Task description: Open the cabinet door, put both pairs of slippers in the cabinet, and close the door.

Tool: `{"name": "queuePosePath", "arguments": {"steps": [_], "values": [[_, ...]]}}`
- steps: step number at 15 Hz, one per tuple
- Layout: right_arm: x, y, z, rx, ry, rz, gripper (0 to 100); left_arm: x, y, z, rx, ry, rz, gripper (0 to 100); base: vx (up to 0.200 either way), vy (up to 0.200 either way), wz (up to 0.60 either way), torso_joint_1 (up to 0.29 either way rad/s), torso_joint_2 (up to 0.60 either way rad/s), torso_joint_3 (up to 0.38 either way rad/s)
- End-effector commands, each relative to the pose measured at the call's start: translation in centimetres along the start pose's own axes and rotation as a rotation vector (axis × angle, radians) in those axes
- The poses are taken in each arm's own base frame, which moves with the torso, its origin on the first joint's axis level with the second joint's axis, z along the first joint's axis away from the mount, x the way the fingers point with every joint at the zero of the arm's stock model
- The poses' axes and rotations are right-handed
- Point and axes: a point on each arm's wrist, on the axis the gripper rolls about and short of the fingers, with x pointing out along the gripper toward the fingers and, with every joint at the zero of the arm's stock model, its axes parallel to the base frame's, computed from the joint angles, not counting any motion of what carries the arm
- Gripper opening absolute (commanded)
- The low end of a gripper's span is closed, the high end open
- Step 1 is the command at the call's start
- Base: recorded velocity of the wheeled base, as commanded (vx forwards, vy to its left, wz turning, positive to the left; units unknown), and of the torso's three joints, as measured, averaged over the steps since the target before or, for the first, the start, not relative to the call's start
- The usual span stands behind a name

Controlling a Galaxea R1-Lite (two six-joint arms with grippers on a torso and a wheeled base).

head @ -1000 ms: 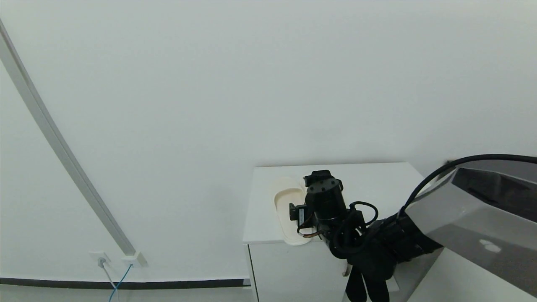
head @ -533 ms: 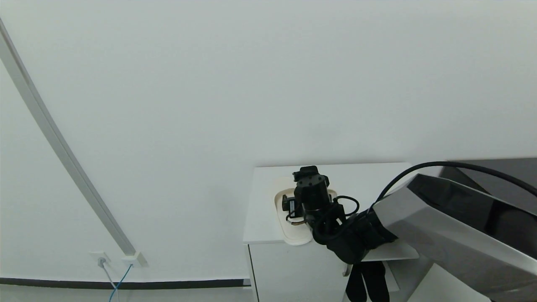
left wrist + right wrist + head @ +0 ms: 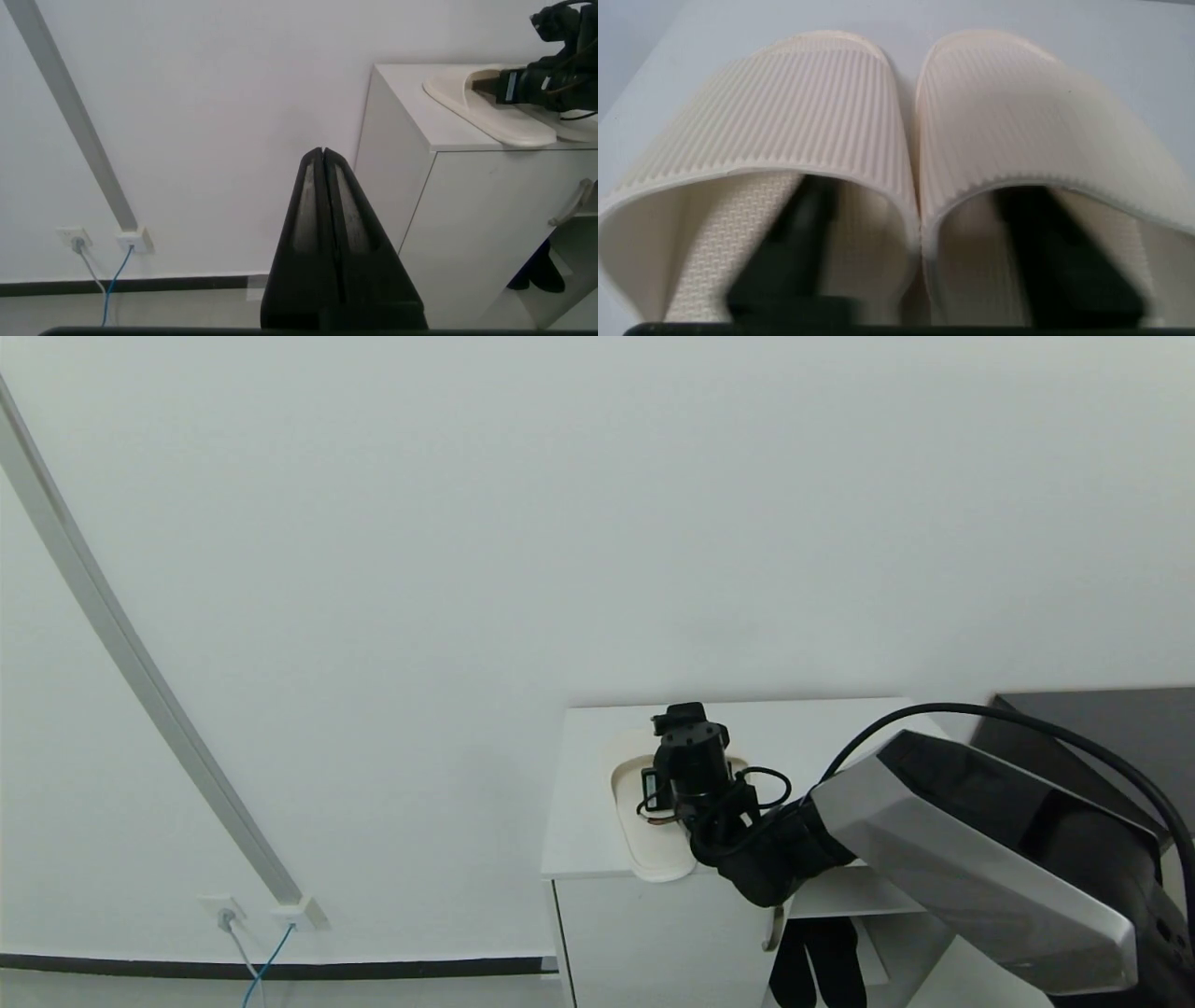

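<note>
Sitting inside both slippers (image 3: 999, 112): right hand (image 3: 920, 257)

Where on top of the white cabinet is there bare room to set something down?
Bare top lies between the left edge of the cabinet and the cream slippers, and on the back right stretch towards the wall. The front middle is crowded: the slippers lie there, with the fingers of the right gripper inside them.
</note>
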Motion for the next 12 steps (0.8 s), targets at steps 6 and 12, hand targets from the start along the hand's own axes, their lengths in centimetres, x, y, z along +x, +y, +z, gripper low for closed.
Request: {"name": "queuePosePath", "arguments": {"steps": [6,12], "values": [[-0.6,-0.2,0.8,0.011,-0.014,0.007,0,0.0,0.0,0.0,0.000,0.001,0.001,0,0.000,0.000,0.00,0.000,0.00,0.000],[-5.9,-1.6,4.0,0.014,-0.022,0.070,0,0.0,0.0,0.0,0.001,0.001,0.001,0,0.000,0.000,0.00,0.000,0.00,0.000]]}}
